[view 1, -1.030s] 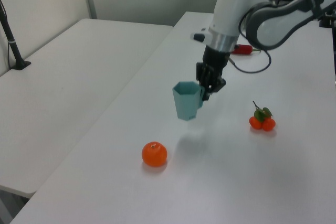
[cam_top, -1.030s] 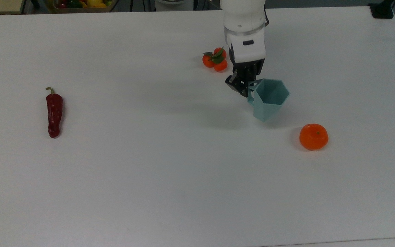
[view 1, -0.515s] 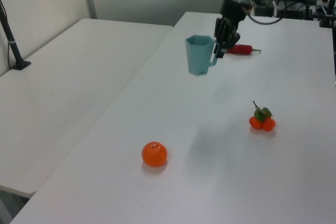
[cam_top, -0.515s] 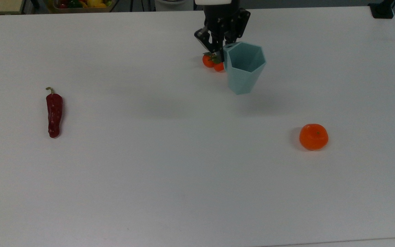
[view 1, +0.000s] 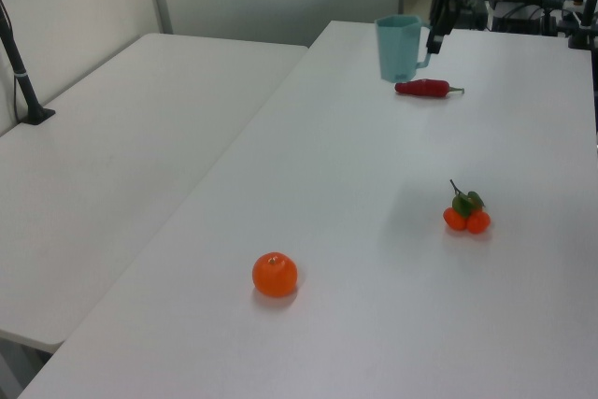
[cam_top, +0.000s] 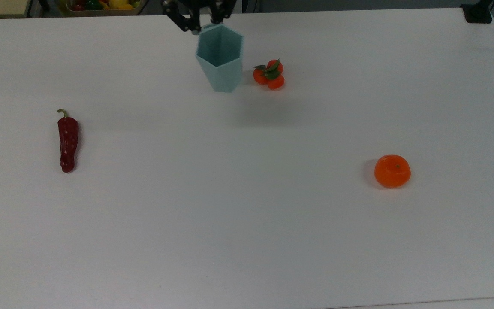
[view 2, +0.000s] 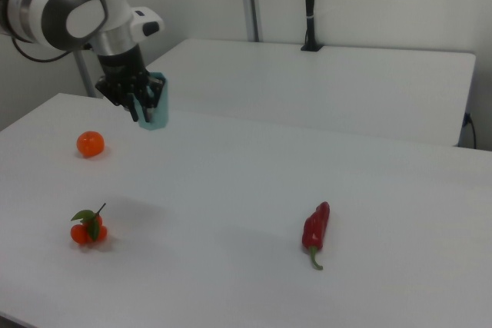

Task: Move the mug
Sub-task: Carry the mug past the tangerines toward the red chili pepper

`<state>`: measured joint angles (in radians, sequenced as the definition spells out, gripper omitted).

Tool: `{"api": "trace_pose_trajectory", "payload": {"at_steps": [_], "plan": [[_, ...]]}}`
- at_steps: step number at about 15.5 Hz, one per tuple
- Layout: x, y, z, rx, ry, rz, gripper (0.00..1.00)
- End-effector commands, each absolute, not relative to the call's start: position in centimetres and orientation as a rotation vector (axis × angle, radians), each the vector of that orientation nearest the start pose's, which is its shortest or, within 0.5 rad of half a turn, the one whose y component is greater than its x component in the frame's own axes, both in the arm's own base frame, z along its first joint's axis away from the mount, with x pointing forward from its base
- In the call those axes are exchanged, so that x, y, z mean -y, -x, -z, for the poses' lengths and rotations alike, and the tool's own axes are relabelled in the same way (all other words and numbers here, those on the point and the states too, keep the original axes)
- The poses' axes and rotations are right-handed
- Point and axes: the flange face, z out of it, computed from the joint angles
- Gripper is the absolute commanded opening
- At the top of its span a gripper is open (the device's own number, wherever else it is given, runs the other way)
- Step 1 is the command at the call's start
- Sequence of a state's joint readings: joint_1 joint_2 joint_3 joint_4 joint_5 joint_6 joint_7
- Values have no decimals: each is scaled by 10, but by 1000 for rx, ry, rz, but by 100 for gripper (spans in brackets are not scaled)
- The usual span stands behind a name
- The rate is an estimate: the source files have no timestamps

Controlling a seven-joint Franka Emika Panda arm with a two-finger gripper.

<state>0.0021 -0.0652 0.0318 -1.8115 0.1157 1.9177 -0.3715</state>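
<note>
The mug (cam_top: 220, 58) is a pale teal faceted cup with a hexagonal rim, hanging upright in the air above the white table (cam_top: 230, 206). My gripper (cam_top: 200, 25) is shut on the mug's small side handle, at the top edge of the top view. In the left view the mug (view 1: 398, 47) hangs above the far part of the table, and the gripper (view 1: 434, 35) holds it from the left view's right. In the right view the gripper (view 2: 142, 107) partly covers the mug (view 2: 159, 117).
A red chili pepper (cam_top: 67, 143) lies at the top view's left. A cluster of small oranges with leaves (cam_top: 269, 74) sits just right of the mug. A single orange (cam_top: 392, 171) lies at the right. A second table (view 1: 112, 156) stands beside.
The gripper has carried the mug up and towards the top view's left, from beside the single orange, past the orange cluster, to the far edge of the table.
</note>
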Motion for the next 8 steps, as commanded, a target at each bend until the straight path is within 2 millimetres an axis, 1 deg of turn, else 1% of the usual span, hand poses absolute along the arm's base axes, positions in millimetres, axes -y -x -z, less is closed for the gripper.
{"api": "trace_pose_trajectory", "payload": {"at_steps": [1, 3, 6, 7, 8], "plan": [[12, -545, -564, 522, 2984, 228, 0], [32, -539, -546, 513, 2984, 183, 0], [52, -528, -514, 515, 2988, 163, 0], [57, -526, -500, 510, 2991, 163, 0], [58, -526, -491, 505, 2997, 180, 0]]}}
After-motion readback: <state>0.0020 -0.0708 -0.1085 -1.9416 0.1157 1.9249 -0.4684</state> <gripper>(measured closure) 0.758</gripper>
